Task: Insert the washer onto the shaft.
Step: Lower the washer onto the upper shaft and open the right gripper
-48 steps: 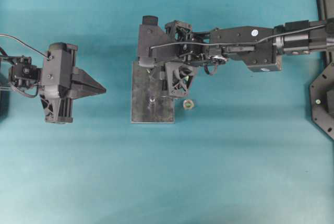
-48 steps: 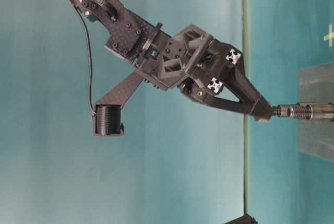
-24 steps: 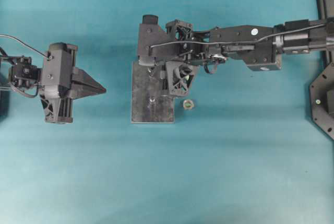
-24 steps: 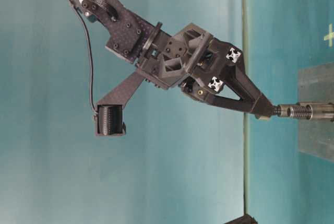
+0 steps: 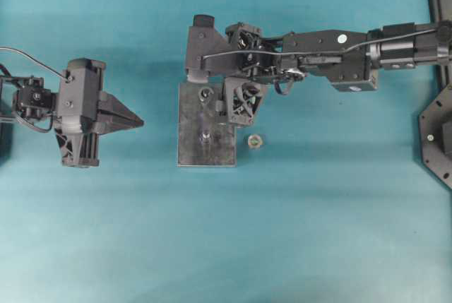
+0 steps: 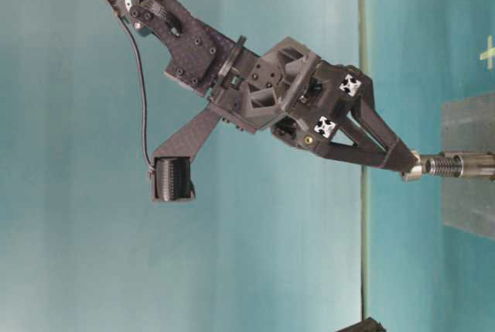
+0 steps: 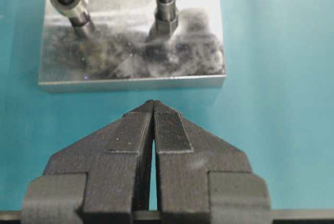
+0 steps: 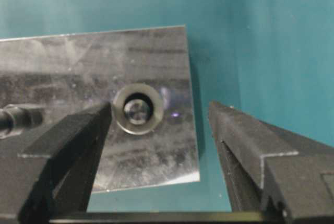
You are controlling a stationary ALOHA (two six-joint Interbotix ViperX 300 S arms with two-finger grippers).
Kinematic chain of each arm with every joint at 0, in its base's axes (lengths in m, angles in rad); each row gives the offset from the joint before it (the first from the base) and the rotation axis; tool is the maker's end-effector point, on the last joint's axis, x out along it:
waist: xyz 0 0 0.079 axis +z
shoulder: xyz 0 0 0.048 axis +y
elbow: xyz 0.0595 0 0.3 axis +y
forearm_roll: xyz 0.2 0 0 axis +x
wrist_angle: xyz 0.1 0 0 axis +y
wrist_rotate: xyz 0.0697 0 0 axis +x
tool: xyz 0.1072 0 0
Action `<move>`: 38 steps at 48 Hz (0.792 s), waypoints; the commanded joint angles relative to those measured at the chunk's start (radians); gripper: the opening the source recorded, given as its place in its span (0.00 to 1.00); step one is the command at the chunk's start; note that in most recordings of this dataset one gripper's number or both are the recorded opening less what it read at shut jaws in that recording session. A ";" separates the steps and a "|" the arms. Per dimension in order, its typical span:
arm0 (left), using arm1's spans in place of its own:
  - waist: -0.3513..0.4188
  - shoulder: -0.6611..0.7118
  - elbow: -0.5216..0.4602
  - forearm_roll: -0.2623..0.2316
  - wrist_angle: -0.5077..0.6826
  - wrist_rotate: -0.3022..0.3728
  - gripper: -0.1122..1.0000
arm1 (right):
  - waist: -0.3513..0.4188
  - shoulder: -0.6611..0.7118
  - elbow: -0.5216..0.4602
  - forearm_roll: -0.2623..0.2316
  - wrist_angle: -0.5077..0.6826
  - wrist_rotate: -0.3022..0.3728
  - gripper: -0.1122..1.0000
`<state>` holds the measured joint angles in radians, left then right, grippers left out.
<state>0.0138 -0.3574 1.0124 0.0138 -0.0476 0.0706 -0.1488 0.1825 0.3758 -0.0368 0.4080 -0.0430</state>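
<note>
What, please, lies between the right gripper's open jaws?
In the right wrist view, the washer, seated over the shaft's tip on the metal plate, lies near one of them.

Bench (image 5: 233,239), teal surface: bears one rectangular grey metal base plate (image 5: 191,144) lying flat near its centre, and one small ring-shaped nut (image 5: 256,140) resting directly on the teal just beside that plate's edge, apart from it.

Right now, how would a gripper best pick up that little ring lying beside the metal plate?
Probably from straight above, pinching the little ring across its outer rim. It lies flat, hole upward, apart from the metal plate, so both sides look free.
</note>
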 commanded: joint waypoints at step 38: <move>0.002 -0.003 -0.003 0.002 -0.014 -0.031 0.10 | -0.017 0.005 -0.029 0.000 0.023 0.000 0.73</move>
<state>0.0138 -0.3574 1.0170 0.0138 -0.0491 0.0414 -0.1350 0.2071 0.3682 -0.0353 0.4449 -0.0430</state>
